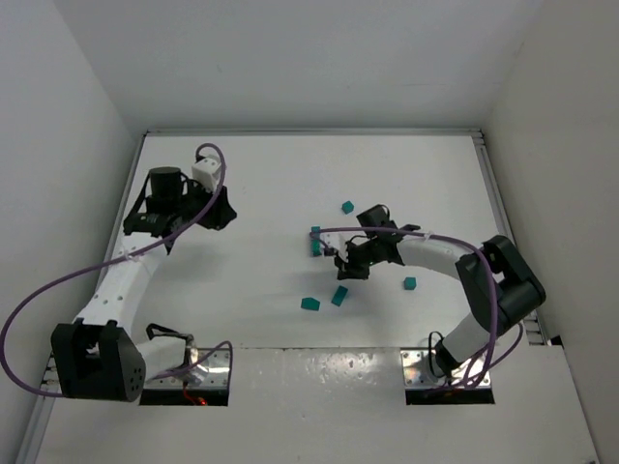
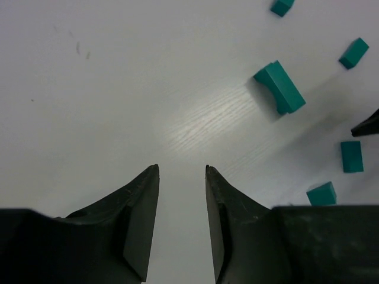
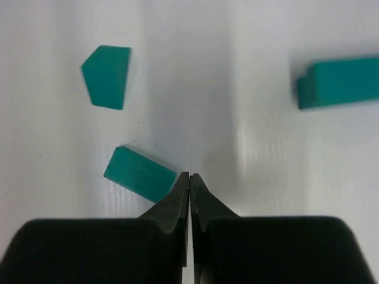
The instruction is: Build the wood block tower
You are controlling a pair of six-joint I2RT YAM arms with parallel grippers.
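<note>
Right gripper [image 3: 189,176] low, fingers together, empty, beside wood blocks [image 3: 140,173]; left gripper [image 2: 182,168] spread, seemingly above table [image 2: 106,89].

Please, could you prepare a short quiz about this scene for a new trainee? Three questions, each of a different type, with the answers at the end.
1. True or false: the right gripper is shut on a block.
2. In the top view, how many loose blocks lie on the table apart from the longest one? A) two B) four C) seven
3. Fill in the missing word: the left gripper is ____ and holds nothing.

Key
1. False. It is shut, but nothing is between the fingers.
2. B
3. open
</note>
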